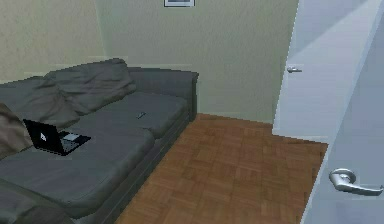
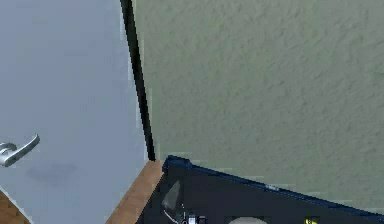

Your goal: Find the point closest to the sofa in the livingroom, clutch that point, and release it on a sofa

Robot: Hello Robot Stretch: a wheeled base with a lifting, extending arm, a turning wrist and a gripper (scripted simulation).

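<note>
A pale green wall [image 1: 230, 60] is seen behind a grey sofa [image 1: 100, 165], which is set along the forward view's left on a wooden floor [image 1: 230, 170]. A white door [image 1: 362, 100] is cut by that view's right edge, and a second door [image 1: 312, 70] stands farther back. A dark blue slab [image 2: 240, 197] lies along the arm side view's bottom. An open black laptop [image 1: 55, 137] rests on the sofa's seat, and a small dark thing [image 1: 141, 116] lies farther back, well apart. A lever [image 1: 352, 181] is fixed on the near door. How the fingers stand cannot be told.
</note>
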